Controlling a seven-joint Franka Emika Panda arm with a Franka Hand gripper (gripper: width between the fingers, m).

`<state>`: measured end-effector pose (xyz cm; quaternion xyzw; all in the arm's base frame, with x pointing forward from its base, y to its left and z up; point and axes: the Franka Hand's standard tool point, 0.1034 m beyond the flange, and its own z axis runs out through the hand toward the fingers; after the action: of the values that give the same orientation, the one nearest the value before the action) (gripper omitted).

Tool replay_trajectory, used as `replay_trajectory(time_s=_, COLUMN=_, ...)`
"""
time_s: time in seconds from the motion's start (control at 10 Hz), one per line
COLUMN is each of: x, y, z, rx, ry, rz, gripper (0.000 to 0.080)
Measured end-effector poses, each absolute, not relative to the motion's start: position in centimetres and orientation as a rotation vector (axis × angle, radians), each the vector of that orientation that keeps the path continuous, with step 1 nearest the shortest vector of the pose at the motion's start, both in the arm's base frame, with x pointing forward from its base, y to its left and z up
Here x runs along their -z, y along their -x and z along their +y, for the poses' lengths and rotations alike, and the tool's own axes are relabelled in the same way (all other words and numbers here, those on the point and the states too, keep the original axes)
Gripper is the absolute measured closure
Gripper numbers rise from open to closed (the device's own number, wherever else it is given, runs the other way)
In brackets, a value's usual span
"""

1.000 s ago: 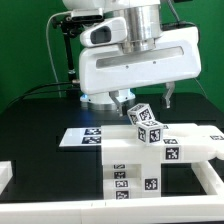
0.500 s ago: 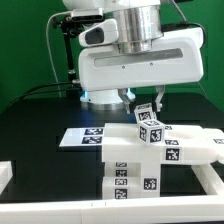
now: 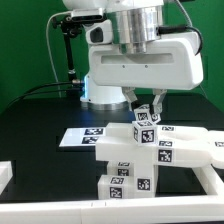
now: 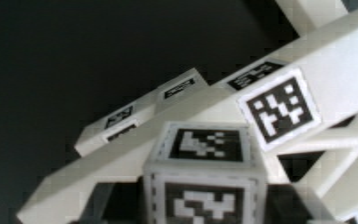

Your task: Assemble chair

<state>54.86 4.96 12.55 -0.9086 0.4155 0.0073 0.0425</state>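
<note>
The chair (image 3: 150,155) is a joined stack of chunky white tagged pieces standing on the black table at the centre right of the exterior view. A tagged block (image 3: 146,120) sticks up from its top. My gripper (image 3: 146,106) hangs straight above it, its two grey fingers closed on either side of this block. In the wrist view the same block (image 4: 202,150) fills the space between the fingers (image 4: 108,200), and a long white chair beam with a large tag (image 4: 279,105) runs slantwise behind it.
The marker board (image 3: 82,137) lies flat on the table behind the chair, at the exterior view's left; it also shows in the wrist view (image 4: 149,105). A low white rim (image 3: 60,212) runs along the table's front. The robot's base (image 3: 98,92) stands at the back.
The fingers have closed in on the top block. The chair assembly has shifted toward the exterior view's left.
</note>
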Motion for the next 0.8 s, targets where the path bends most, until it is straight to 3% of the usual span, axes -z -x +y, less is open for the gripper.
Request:
replay_trajectory(time_s=0.2, x=-12.56, y=-54.98, z=5.13, rx=-0.025, ry=2.648, rz=1.506, gripper=0.0517)
replay_trajectory(time_s=0.3, x=-12.54, y=-54.97, z=5.12, rx=-0.023, ry=2.679, rz=1.45, gripper=0.0467)
replay_trajectory(time_s=0.4, x=-12.52, y=-54.96, z=5.12, rx=-0.022, ry=2.689, rz=1.432, gripper=0.0328)
replay_trajectory(time_s=0.5, x=-12.52, y=-54.97, z=5.16, rx=-0.021, ry=2.705, rz=1.401, gripper=0.0328)
replay_trajectory(time_s=0.6, x=-12.69, y=-55.18, z=5.35, rx=-0.01, ry=2.81, rz=1.17, gripper=0.0191)
replay_trajectory(time_s=0.8, x=-12.95, y=-55.46, z=5.81, rx=0.038, ry=2.963, rz=0.667, gripper=0.0161)
